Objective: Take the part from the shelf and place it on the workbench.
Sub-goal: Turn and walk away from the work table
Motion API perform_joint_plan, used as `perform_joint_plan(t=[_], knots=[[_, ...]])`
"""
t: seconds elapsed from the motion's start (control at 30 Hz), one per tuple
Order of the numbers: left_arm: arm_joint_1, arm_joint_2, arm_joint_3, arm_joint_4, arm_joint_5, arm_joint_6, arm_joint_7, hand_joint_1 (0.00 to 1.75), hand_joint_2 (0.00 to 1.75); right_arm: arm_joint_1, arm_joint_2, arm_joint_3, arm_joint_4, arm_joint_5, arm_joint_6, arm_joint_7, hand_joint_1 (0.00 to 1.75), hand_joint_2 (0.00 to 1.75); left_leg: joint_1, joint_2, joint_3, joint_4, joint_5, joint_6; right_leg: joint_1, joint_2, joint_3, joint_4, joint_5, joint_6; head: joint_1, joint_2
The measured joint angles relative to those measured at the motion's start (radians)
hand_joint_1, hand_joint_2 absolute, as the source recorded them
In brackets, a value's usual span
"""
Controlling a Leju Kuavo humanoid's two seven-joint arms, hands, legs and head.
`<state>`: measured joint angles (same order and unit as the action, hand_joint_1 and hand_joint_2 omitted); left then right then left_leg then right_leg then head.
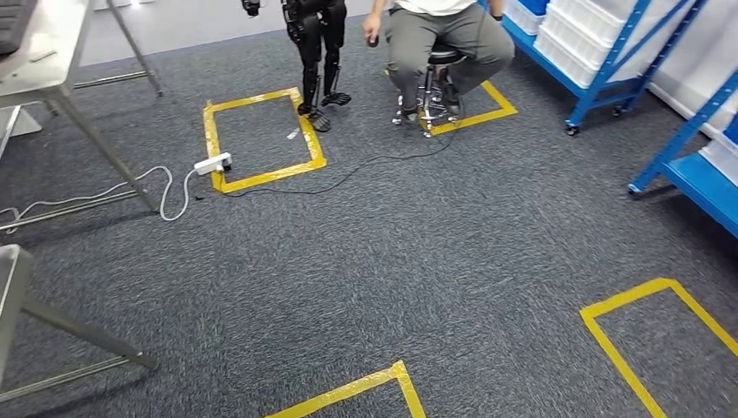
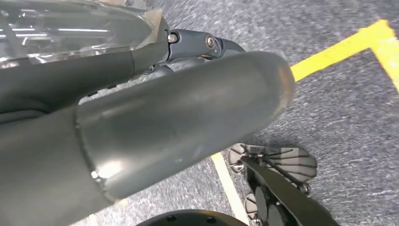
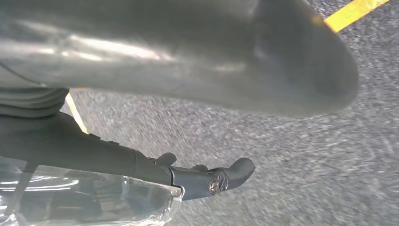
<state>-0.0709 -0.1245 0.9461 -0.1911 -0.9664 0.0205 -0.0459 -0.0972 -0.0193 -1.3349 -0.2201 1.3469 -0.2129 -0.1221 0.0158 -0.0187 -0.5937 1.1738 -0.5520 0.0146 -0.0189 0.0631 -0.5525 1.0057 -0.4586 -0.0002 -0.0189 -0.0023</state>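
scene: head view looks down at grey carpet (image 1: 418,261) with yellow tape squares (image 1: 261,139); blue shelf (image 1: 600,83) with white bins (image 1: 574,35) at right, metal workbench (image 1: 43,61) at left, both well apart.
part: not identifiable; presumably in one of the white bins, too small to tell.
left hand (image 2: 155,122): hangs over the floor, thumb and dark fingers extended, holds nothing.
right hand (image 3: 197,70): same, fingers loosely out over the carpet, nothing in it.
handling: judgement only, bin parts are likely small, rigid and light; hold across the widest flat faces, not edges.
bystanders: seated person on stool (image 1: 439,61), second robot's legs (image 1: 318,61) beside.
risk: power strip (image 1: 213,163) and cable on the walking path.
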Motion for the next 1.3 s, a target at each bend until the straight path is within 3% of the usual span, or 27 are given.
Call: perform_joint_plan(t=[0.07,0.1,0.17,0.2,0.27,0.33,0.4,0.43,0.47,0.53,0.6,0.67,0.7,0.77,0.83,0.9,0.93,1.0,1.07,1.13,1.2,1.23,1.3], knots=[[0.000,0.000,0.000,0.000,0.000,0.001,0.000,0.00,0.00,-0.002,0.001,0.001,0.000,-0.001,0.000,0.000,0.00,0.00,0.005,-0.041,0.047,-0.112,0.047,0.001,0.004,0.024,-0.005,0.005,0.001,0.005,0.000,0.000],[0.000,0.000,0.000,0.000,0.000,0.001,0.000,0.00,0.00,-0.003,0.001,0.001,0.000,-0.001,0.000,0.000,0.00,0.00,0.005,-0.055,0.057,-0.139,0.054,0.001,0.006,0.034,-0.011,0.007,0.004,0.011,0.001,0.000],[-0.001,0.000,0.000,0.000,-0.001,0.001,0.000,0.00,0.00,-0.001,0.001,0.002,0.000,-0.001,0.000,0.000,0.00,0.00,-0.002,-0.045,0.058,-0.150,0.055,0.008,0.005,0.055,-0.025,0.004,0.011,0.025,0.001,0.000],[-0.002,0.000,0.000,0.000,-0.001,0.001,0.000,0.00,0.00,0.001,0.001,0.002,0.000,-0.001,0.000,0.000,0.00,0.00,-0.004,-0.033,0.059,-0.155,0.060,0.015,0.004,0.053,-0.031,0.007,0.012,0.031,0.001,0.000],[-0.002,0.000,0.000,0.000,-0.001,0.001,-0.001,0.00,0.00,0.002,0.002,0.002,0.000,-0.002,0.002,0.000,0.00,0.00,-0.005,-0.008,0.059,-0.166,0.070,0.031,0.006,0.012,-0.062,0.057,-0.014,0.030,0.003,0.000],[-0.001,0.001,0.000,0.000,-0.004,0.000,-0.001,0.00,0.00,-0.003,0.003,0.002,0.000,-0.004,0.007,0.000,0.00,0.00,-0.008,0.021,0.056,-0.169,0.073,0.039,0.006,-0.036,-0.120,0.178,-0.071,0.021,0.006,0.000],[0.000,0.003,0.000,0.000,-0.007,0.000,-0.001,0.00,0.00,-0.003,0.005,0.002,0.000,-0.006,0.011,0.001,0.00,0.00,-0.011,0.050,0.053,-0.168,0.073,0.040,0.005,-0.048,-0.161,0.276,-0.106,0.024,0.006,0.000],[0.000,0.003,0.000,0.000,-0.009,0.000,-0.001,0.00,0.00,-0.002,0.005,0.002,0.000,-0.007,0.013,0.001,0.00,0.00,-0.012,0.063,0.052,-0.168,0.073,0.040,0.004,-0.051,-0.155,0.275,-0.102,0.030,0.006,0.000],[0.000,0.003,0.000,0.000,-0.010,-0.001,-0.001,0.00,0.00,0.000,0.005,0.002,0.000,-0.008,0.014,0.002,0.00,0.00,-0.012,0.076,0.052,-0.168,0.072,0.039,0.002,-0.058,-0.128,0.235,-0.086,0.039,0.006,0.000],[-0.001,0.003,0.000,-0.001,-0.014,-0.002,-0.001,0.00,0.00,-0.001,0.005,0.002,0.000,-0.010,0.014,0.003,0.00,0.00,-0.014,0.099,0.054,-0.166,0.070,0.035,0.001,-0.092,-0.047,0.097,-0.045,0.050,0.007,0.000],[-0.002,0.004,0.000,-0.001,-0.016,-0.004,-0.001,0.00,0.00,-0.005,0.005,0.002,0.000,-0.011,0.014,0.003,0.00,0.00,-0.018,0.119,0.057,-0.164,0.065,0.024,0.005,-0.118,-0.002,0.013,-0.023,0.042,0.006,0.000],[-0.006,0.005,0.000,-0.001,-0.017,-0.004,-0.001,0.00,0.00,-0.003,0.004,0.002,0.000,-0.012,0.014,0.003,0.00,0.00,-0.019,0.136,0.063,-0.164,0.062,0.012,0.012,-0.106,-0.003,0.003,-0.019,0.024,0.004,0.000],[-0.009,0.006,0.000,-0.001,-0.017,-0.004,0.001,0.00,0.00,-0.002,0.003,0.002,0.000,-0.011,0.014,0.003,0.00,0.00,-0.016,0.137,0.064,-0.163,0.059,0.006,0.008,-0.096,-0.003,0.002,-0.017,0.017,0.004,0.000],[-0.013,0.006,0.000,-0.001,-0.017,-0.004,0.004,0.00,0.00,-0.001,0.001,0.002,0.000,-0.008,0.015,0.005,0.00,0.00,-0.010,0.099,0.053,-0.125,0.027,-0.006,0.001,-0.076,0.002,-0.002,-0.011,0.003,0.002,0.000],[-0.012,0.006,0.000,-0.001,-0.016,-0.005,0.008,0.00,0.00,-0.004,0.001,0.002,0.000,-0.007,0.016,0.006,0.00,0.00,-0.005,0.043,0.004,-0.013,-0.040,-0.013,0.000,-0.057,0.002,-0.002,-0.006,-0.006,0.000,0.000],[-0.010,0.006,0.000,-0.001,-0.015,-0.005,0.010,0.00,0.00,-0.006,0.000,0.002,0.000,-0.006,0.017,0.008,0.00,0.00,-0.005,0.023,-0.051,0.101,-0.084,-0.014,0.004,-0.034,-0.001,-0.002,-0.004,-0.010,0.000,0.000],[-0.010,0.006,0.000,-0.001,-0.015,-0.005,0.010,0.00,0.00,-0.005,0.000,0.002,0.000,-0.006,0.017,0.009,0.00,0.00,-0.005,0.020,-0.060,0.116,-0.078,-0.012,0.006,-0.021,-0.001,-0.001,-0.004,-0.011,0.000,0.000],[-0.009,0.007,0.000,-0.001,-0.015,-0.004,0.011,0.00,0.00,-0.005,0.001,0.002,0.000,-0.005,0.017,0.012,0.00,0.00,-0.005,0.008,-0.028,0.038,-0.015,-0.005,0.008,0.006,0.001,-0.001,-0.003,-0.011,0.000,0.000],[-0.009,0.007,0.000,-0.001,-0.015,-0.003,0.011,0.00,0.00,-0.007,0.002,0.003,0.000,-0.006,0.017,0.013,0.00,0.00,-0.004,-0.040,0.031,-0.091,0.046,0.006,0.011,0.030,0.000,0.001,-0.002,-0.010,0.000,0.000],[-0.009,0.008,0.000,-0.001,-0.016,-0.003,0.010,0.00,0.00,-0.008,0.005,0.003,0.000,-0.008,0.017,0.015,0.00,0.00,-0.007,-0.070,0.058,-0.154,0.061,0.011,0.011,0.052,-0.008,0.002,0.002,-0.001,0.001,0.000],[-0.010,0.008,0.000,-0.001,-0.017,-0.002,0.009,0.00,0.00,-0.006,0.006,0.003,0.000,-0.009,0.017,0.016,0.00,0.00,-0.012,-0.050,0.061,-0.165,0.063,0.018,0.009,0.073,-0.020,-0.001,0.009,0.013,0.000,0.000],[-0.011,0.007,0.000,-0.001,-0.017,-0.001,0.009,0.00,0.00,-0.004,0.006,0.003,0.000,-0.010,0.017,0.016,0.00,0.00,-0.012,-0.037,0.063,-0.173,0.069,0.023,0.009,0.064,-0.027,0.002,0.008,0.018,0.000,0.000],[-0.011,0.006,0.000,-0.001,-0.017,-0.001,0.009,0.00,0.00,-0.003,0.006,0.003,0.001,-0.011,0.017,0.017,0.00,0.00,-0.010,-0.009,0.069,-0.190,0.079,0.032,0.011,0.014,-0.056,0.050,-0.018,0.020,0.003,0.000]])
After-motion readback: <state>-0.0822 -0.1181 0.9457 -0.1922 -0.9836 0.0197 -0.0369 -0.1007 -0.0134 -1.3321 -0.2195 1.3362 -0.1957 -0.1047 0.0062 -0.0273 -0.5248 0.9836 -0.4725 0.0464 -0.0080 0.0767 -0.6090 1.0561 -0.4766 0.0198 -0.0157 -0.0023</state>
